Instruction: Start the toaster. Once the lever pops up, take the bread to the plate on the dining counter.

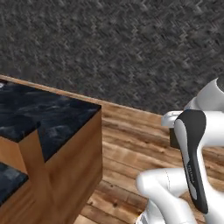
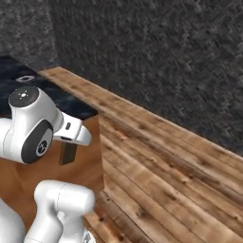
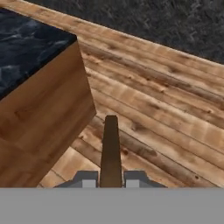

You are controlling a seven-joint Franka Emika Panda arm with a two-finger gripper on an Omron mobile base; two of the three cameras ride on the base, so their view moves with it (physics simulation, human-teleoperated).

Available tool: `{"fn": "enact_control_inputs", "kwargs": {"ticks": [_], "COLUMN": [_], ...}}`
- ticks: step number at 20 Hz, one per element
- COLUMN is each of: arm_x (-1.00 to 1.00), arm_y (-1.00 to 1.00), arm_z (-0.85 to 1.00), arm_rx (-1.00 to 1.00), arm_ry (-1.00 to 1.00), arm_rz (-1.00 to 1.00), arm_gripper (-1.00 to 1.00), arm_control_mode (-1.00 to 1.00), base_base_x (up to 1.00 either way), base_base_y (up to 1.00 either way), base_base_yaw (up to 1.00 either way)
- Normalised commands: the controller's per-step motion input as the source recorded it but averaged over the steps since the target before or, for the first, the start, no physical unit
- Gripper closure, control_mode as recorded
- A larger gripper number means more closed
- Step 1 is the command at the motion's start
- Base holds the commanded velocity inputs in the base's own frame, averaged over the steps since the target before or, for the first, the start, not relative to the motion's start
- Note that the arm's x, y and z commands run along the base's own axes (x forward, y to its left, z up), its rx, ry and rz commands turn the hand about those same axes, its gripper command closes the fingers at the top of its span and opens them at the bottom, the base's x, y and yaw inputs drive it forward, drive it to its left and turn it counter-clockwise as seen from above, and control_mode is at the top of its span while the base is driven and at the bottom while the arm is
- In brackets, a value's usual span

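Flat, even rendered light with no clear source and no glare. The wall [image 1: 131,48] shows coarse, noisy texture, and the floor [image 2: 166,166] planks look soft and slightly blurred. The counter [image 3: 39,109] side casts only a faint shadow at its base.

- Counter [image 1: 48,116]: black marbled stone top with pale veins and a slight sheen; sides of smooth warm wood with visible grain.
- Floor [image 2: 161,161]: wooden planks, streaky grain, matt.
- Wall [image 1: 131,48]: dark grey, rough woven-looking texture.
- Bread [image 3: 110,151]: brown, matt, seen edge-on.
- Arm [image 1: 175,192]: glossy white plastic shells, black matt joints.
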Motion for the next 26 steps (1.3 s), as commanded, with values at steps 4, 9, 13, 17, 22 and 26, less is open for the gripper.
{"fn": "enact_control_inputs", "kwargs": {"ticks": [4,9,13,17,22,26], "arm_x": [0.00,0.00,0.00,0.00,0.00,0.00], "arm_y": [0.00,0.00,0.00,0.00,0.00,0.00], "arm_z": [0.00,0.00,0.00,0.00,0.00,0.00], "arm_rx": [0.00,0.00,0.00,0.00,0.00,0.00], "arm_ry": [0.00,0.00,0.00,0.00,0.00,0.00], "arm_rz": [0.00,0.00,0.00,0.00,0.00,0.00], "arm_gripper": [1.00,1.00,1.00,1.00,1.00,1.00], "arm_control_mode": [1.00,1.00,1.00,1.00,1.00,1.00], "base_base_x": [1.00,1.00,1.00,1.00,1.00,1.00], "base_base_y": [-0.55,-0.70,-0.80,-0.80,-0.88,-0.86], "base_base_yaw": [0.50,0.49,0.47,0.47,0.48,0.50]}}
